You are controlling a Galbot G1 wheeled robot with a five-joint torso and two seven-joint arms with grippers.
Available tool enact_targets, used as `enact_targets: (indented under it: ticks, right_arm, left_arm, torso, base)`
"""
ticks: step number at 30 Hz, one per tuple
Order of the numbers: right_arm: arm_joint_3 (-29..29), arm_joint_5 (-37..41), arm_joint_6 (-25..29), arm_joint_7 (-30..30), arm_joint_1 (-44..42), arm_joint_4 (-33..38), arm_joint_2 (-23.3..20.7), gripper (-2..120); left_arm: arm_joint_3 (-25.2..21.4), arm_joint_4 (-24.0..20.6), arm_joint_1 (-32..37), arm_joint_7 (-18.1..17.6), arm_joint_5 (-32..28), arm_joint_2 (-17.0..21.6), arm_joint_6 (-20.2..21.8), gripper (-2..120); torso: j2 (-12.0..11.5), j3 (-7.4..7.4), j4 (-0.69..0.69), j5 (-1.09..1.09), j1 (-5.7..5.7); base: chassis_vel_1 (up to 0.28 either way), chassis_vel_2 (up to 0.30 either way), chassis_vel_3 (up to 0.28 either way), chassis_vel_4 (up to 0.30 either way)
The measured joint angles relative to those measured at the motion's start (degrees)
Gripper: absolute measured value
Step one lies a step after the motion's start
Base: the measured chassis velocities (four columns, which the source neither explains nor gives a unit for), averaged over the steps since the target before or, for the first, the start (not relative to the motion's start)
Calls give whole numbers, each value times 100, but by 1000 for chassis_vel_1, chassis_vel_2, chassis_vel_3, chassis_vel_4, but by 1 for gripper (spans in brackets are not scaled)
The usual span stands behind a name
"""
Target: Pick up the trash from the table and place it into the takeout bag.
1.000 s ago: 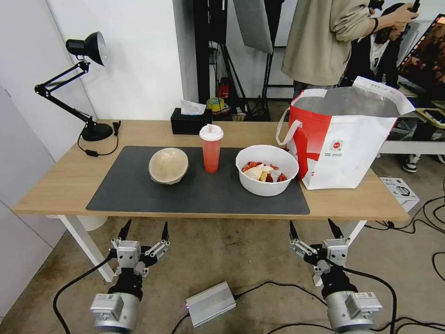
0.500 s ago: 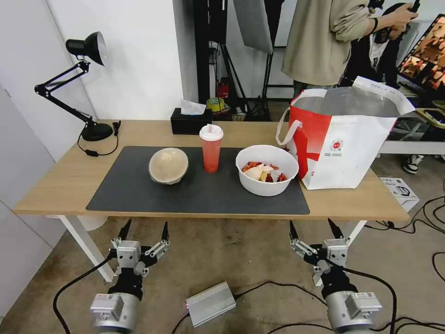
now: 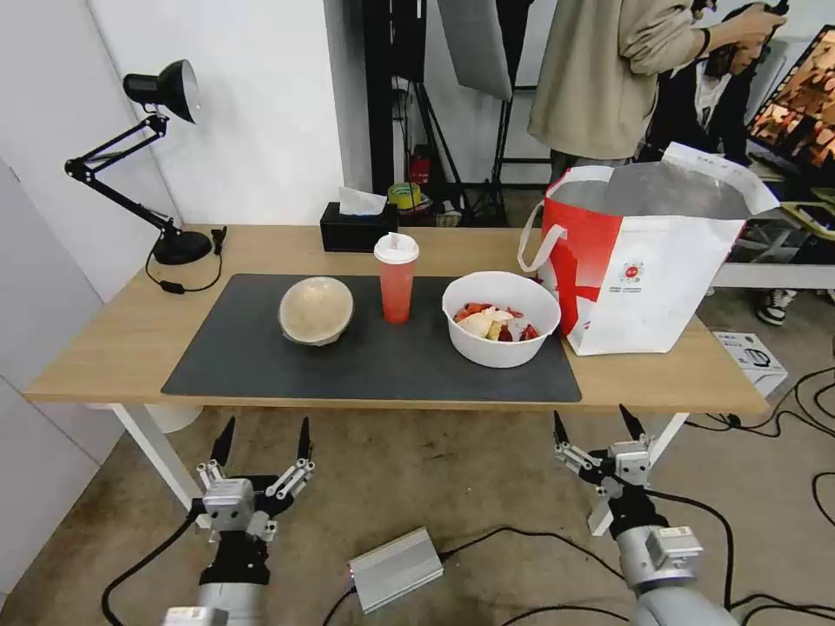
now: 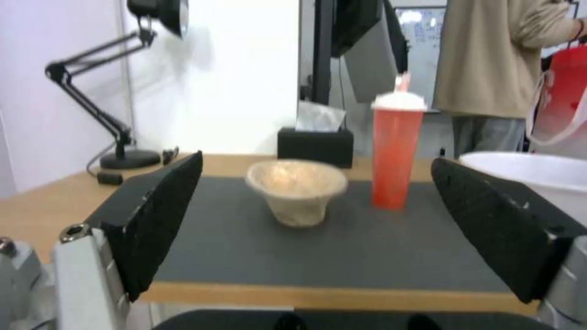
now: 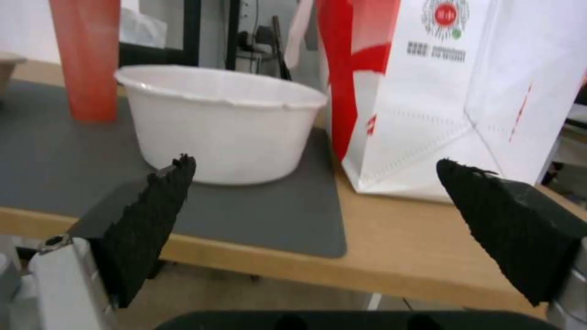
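The table (image 3: 113, 343) carries everything. At its right end stands the bag (image 3: 661, 287); just left of that sit the white bowl (image 3: 500, 335), cup (image 3: 397, 283) and beige bowl (image 3: 316, 310). Below the table's front edge, the left gripper (image 3: 263, 435) and right gripper (image 3: 594, 426) hang wide apart, empty.

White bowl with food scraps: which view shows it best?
The head view: the white bowl shows whole, scraps visible inside. The right wrist view gives its side wall; the left wrist view catches part of its rim.
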Motion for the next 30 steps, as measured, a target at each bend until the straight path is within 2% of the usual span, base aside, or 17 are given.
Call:
enact_targets:
  ticks: [11,22,30]
  right_arm:
    - [61,87,-244,-37,-229,759,-78,100]
    - [79,171,-376,-158,-271,1117,-203,100]
    - [-8,286,-607,-251,48,1196,-747,100]
  left_arm:
    - [-45,-469,177,56,-76,65,13,100]
    - [-82,-651,189,159,-218,136,56,100]
    - [-113,-594,121,206,-304,150,35,100]
  torso:
    - [0,0,0,-1,0]
    - [0,0,0,-1,0]
    - [0,0,0,0,-2]
  base:
    - [0,0,0,0]
    - [0,0,0,0]
    - [0,0,0,0]
